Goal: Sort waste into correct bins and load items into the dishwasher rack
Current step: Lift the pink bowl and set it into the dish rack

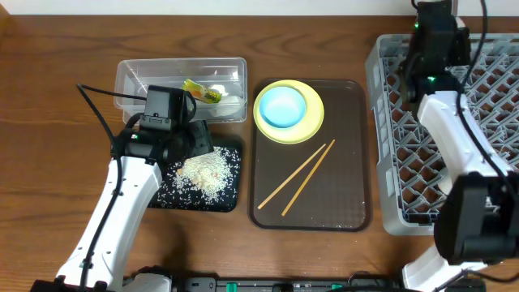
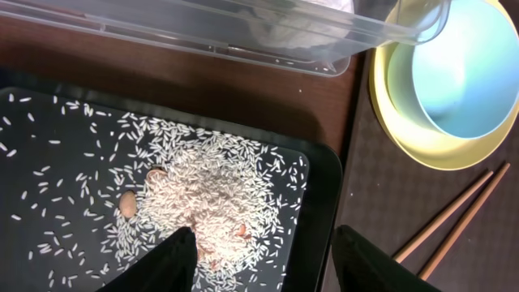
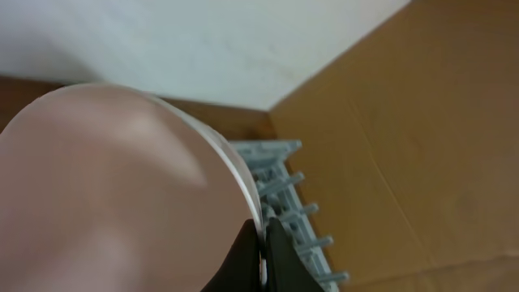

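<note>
Overhead view, rice grains (image 1: 207, 172): you see a white heap on the right half of the black tray (image 1: 237, 199), with loose grains scattered across the rest of it.
Brown bits (image 2: 127, 203): a few lie in the heap; you cannot tell what they are.
Left jaws: about half open and empty, hanging over the near right part of the black tray. One finger (image 2: 177, 261) is above the heap's near edge, the other past the tray's right rim.
Clear tub (image 1: 130, 73): just beyond the black tray, holding the snack wrapper (image 1: 201, 91) and white scraps (image 1: 233, 101) at its right end.
White-pink bowl (image 3: 113, 195): in the right wrist view its rim is pinched between your right jaws, which are closed tight on it, above the far side of the dishwasher rack (image 1: 375, 122).
Dishwasher rack: at the right of the tabletop (image 1: 49, 122).
Serving tray (image 1: 340, 195): between the black tray and the rack.
Yellow plate (image 1: 312, 122): at the serving tray's far left, with the light blue bowl (image 1: 282, 105) sitting in it.
Chopsticks (image 1: 302, 174): two, lying slantwise near the middle of the serving tray.
</note>
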